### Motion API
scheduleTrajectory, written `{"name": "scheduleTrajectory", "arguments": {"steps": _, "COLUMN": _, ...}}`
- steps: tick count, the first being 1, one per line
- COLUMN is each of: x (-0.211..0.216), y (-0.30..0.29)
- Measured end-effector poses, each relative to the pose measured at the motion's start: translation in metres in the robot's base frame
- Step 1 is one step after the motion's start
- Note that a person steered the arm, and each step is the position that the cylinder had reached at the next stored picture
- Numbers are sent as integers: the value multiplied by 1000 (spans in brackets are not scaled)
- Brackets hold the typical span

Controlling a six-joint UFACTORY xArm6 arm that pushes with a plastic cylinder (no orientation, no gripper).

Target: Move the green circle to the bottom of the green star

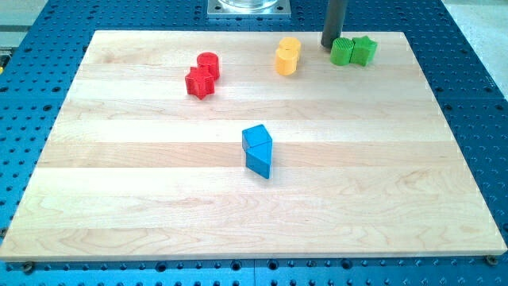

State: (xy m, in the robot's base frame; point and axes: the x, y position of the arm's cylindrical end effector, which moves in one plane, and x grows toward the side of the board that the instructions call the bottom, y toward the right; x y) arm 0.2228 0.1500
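The green circle (342, 52) sits near the view's top right of the wooden board, touching the left side of the green star (364, 50). My tip (331, 45) is at the circle's upper left edge, right against it or nearly so. The dark rod rises out of the view's top.
Two yellow blocks (287, 56) lie to the left of my tip. A red circle (208, 64) and a red star (199, 82) sit at the upper left. Two blue blocks (257, 149) lie in the middle. The board's top edge (238, 32) is close behind the green blocks.
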Motion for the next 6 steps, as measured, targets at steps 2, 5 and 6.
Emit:
{"name": "scheduleTrajectory", "arguments": {"steps": 2, "x": 43, "y": -1}}
{"name": "scheduleTrajectory", "arguments": {"steps": 5, "x": 68, "y": -16}}
{"name": "scheduleTrajectory", "arguments": {"steps": 6, "x": 88, "y": -34}}
